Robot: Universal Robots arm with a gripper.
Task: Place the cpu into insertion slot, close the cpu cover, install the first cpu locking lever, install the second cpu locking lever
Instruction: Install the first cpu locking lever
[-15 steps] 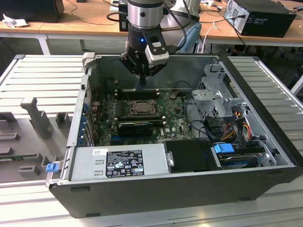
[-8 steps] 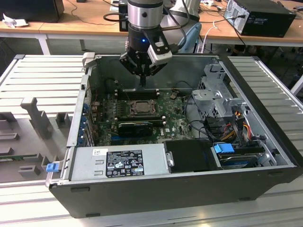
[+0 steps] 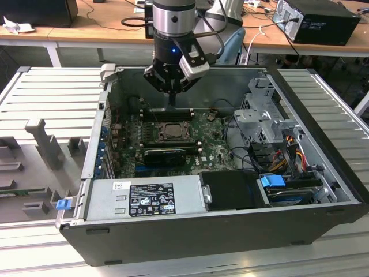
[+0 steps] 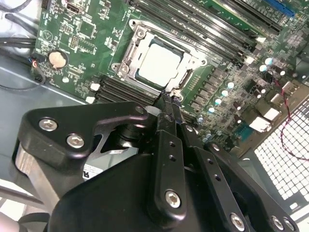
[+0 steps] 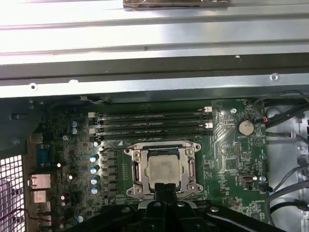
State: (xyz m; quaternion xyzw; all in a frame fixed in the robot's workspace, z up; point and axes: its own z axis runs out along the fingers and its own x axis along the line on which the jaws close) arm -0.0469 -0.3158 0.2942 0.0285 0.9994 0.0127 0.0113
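Black linkage of the end effector (image 4: 169, 102) sits closest in both wrist views. Its two slim fingers are pressed together into a single point with nothing pinched between them. In the second wrist view that point lies over the metal edge of the insertion slot (image 4: 140, 33) and hides a short stretch of the rim. Whether it touches the metal I cannot tell. In the exterior view the tip hangs at 12 o'clock from the socket, low inside the open computer case (image 3: 219, 236).

The cpu (image 4: 159, 65) lies seated in the slot. Its pale top shows through the window of the cpu cover (image 5: 137, 169), which lies flat around it in the first wrist view.

Long black memory slots (image 5: 149, 123) run just beside the socket, and a coin cell battery (image 4: 57, 59) sits near them on the green board. In the exterior view a long black card (image 3: 164, 154) lies at 6 o'clock from the socket, and farther that way the grey power supply (image 3: 144, 199) spans the case front. At 3 o'clock stand a metal drive cage (image 3: 262, 115) and a bundle of coloured cables (image 3: 288, 153), with a blue latch (image 3: 272, 180) near them. The case walls rise on every side of the board. The case rests on a ribbed metal table (image 3: 52, 92), with grey fixtures (image 3: 46, 141) at 9 o'clock.
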